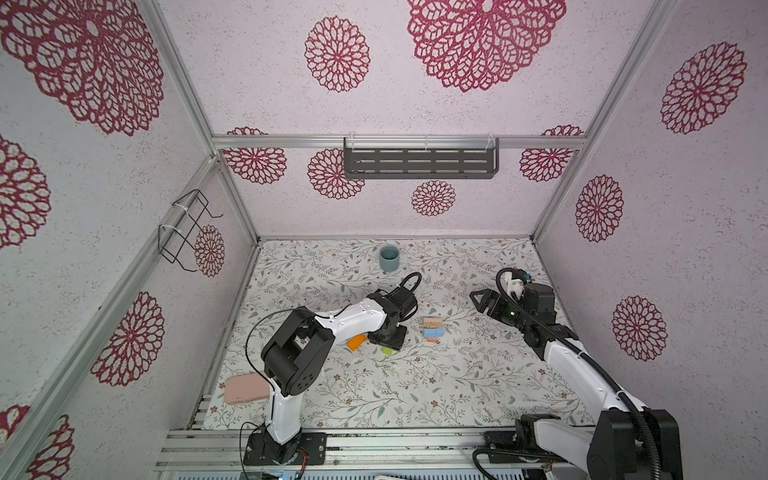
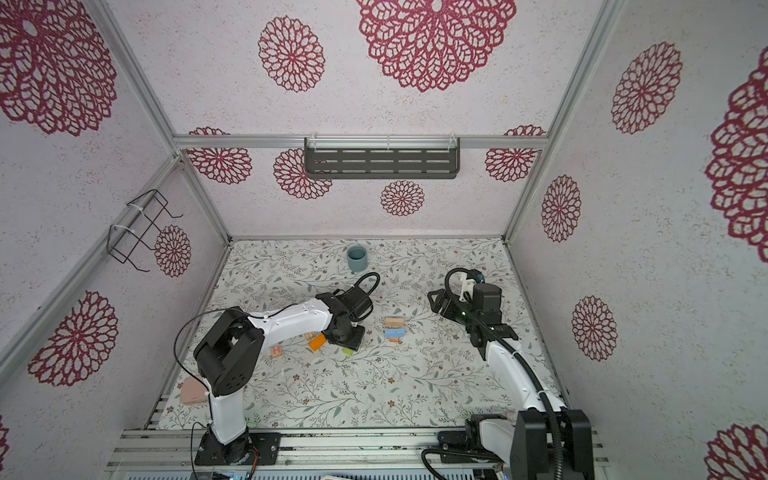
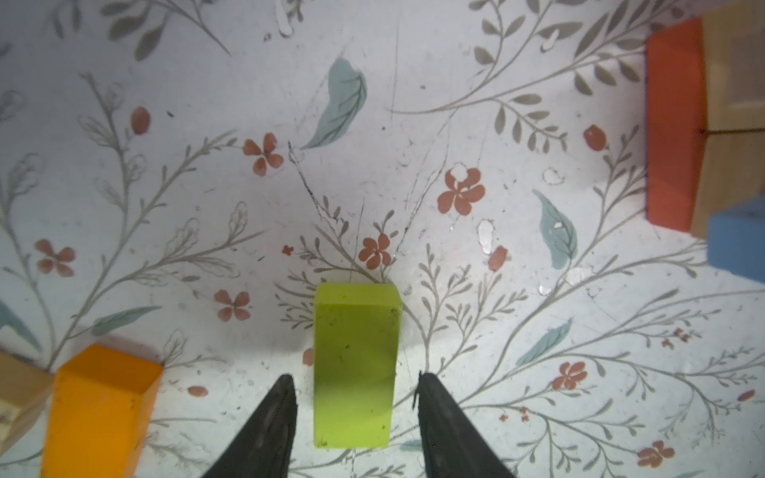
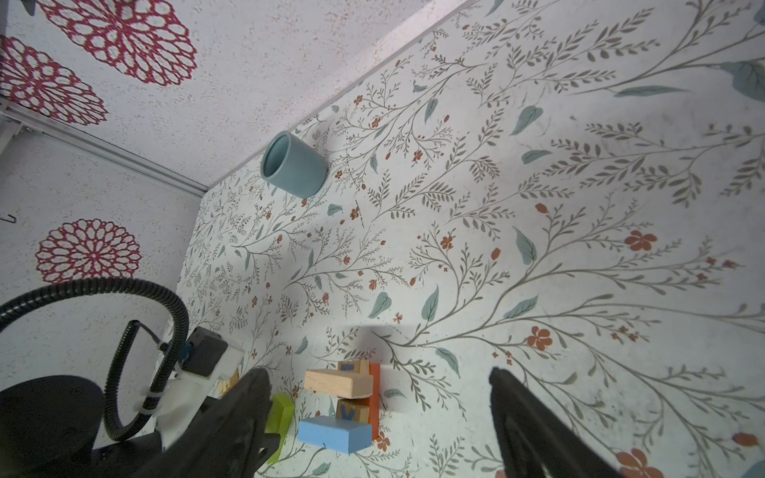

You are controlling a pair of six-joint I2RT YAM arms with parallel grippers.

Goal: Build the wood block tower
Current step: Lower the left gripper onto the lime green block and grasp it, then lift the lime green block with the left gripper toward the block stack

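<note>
Between the left claw's (image 3: pixel 355 378) parted tips lies the green block (image 3: pixel 356 331), untouched.

lime green block (image 3: pixel 356 368), orange block (image 3: pixel 99 409), grey-blue cup (image 1: pixel 389 257), floral table (image 1: pixel 415 395)

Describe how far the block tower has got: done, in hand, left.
Done: a low tower of letter cubes, a tan block and a blue block. In hand: left gripper open around the green block, not gripping. Left: stacking it and the orange block.
</note>
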